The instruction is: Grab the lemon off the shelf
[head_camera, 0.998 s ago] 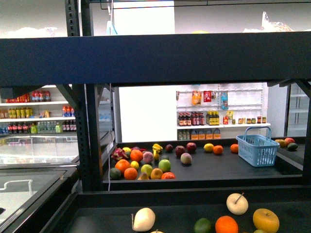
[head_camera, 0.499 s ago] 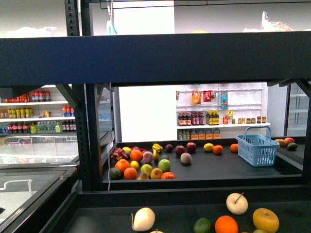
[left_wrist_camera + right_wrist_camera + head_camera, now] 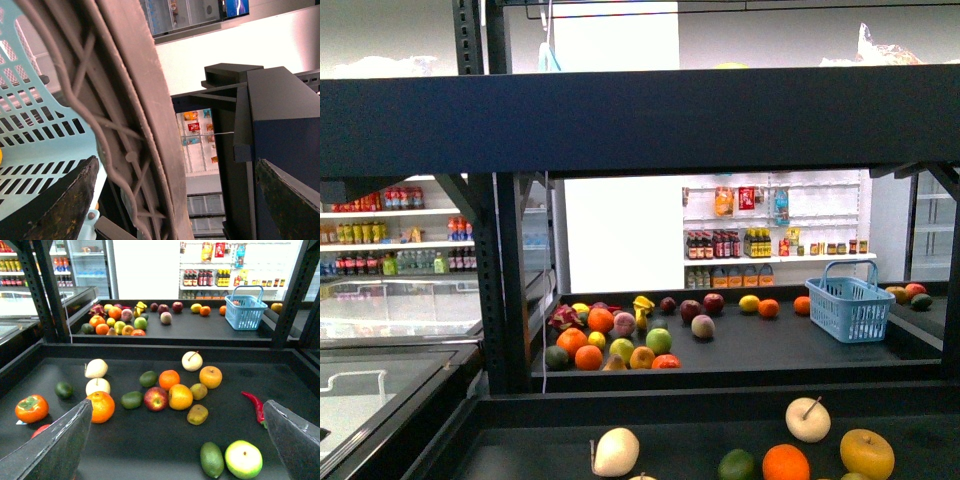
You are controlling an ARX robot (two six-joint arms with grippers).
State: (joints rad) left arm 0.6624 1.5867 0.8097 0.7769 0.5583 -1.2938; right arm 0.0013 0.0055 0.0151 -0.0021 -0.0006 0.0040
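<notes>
Pale-yellow lemon point(image 3: 97, 386) is lying on the shelf point(image 3: 150, 442) tray just ahead of the right gripper point(image 3: 177, 407), which is hovering spread wide.

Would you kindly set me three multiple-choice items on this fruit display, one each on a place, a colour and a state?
1. The blue basket stands on: A) the farther tray B) the nearer tray C) a white store shelf.
2. The chili pepper is: A) green B) red C) yellow.
3. The right gripper is: A) shut on an orange B) shut, empty C) open.

A: the front view shows it far back. B: it is plainly red. C: its fingers stand wide apart, gripping nothing.
</notes>
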